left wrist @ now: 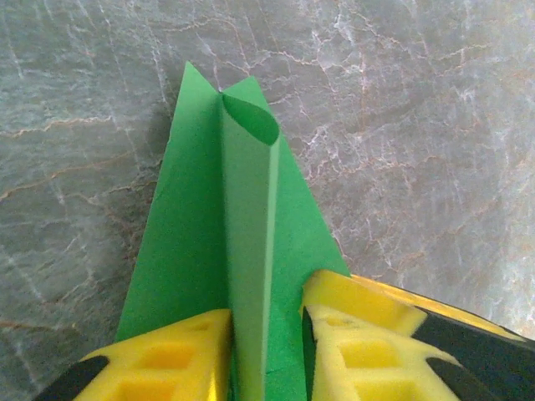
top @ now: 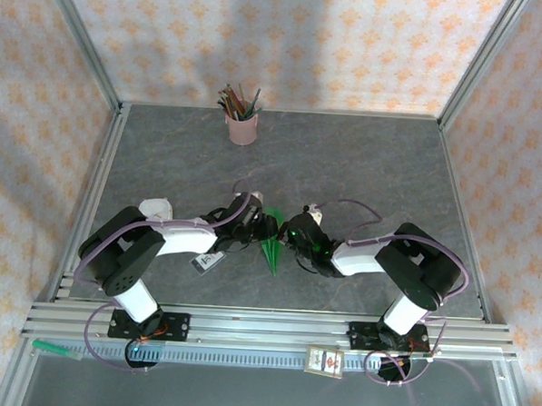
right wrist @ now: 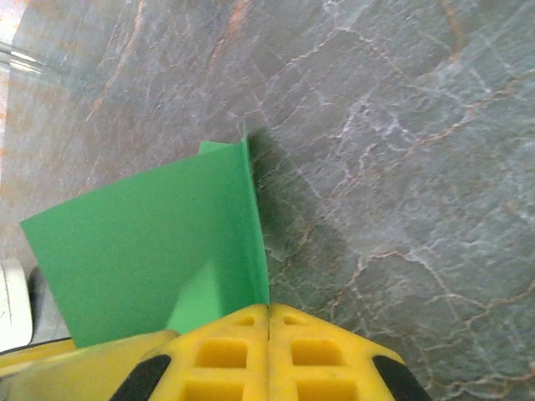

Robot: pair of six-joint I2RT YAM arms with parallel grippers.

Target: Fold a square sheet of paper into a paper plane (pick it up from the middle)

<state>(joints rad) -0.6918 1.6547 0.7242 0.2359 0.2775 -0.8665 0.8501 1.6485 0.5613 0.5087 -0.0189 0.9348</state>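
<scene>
The square sheet of paper is folded into a slim bright green paper plane [top: 271, 248], its point toward the near edge, lying on the grey table between both grippers. In the left wrist view the paper plane [left wrist: 192, 234] shows flat wings and an upright centre fold. My left gripper [left wrist: 263, 322] straddles that fold: the left pad touches it, while a gap shows before the right pad [left wrist: 334, 301]. My right gripper [right wrist: 268, 307] is shut, and the edge of the paper plane [right wrist: 159, 242] runs into the seam between its pads. From above, the left gripper [top: 266, 228] and right gripper [top: 292, 236] nearly meet.
A pink cup of pencils [top: 242, 124] stands at the back centre. A small white dark-bordered card [top: 207, 261] lies by the left arm, another card [top: 325, 360] is on the front rail. Metal frame posts and patterned walls bound the table [top: 364, 162].
</scene>
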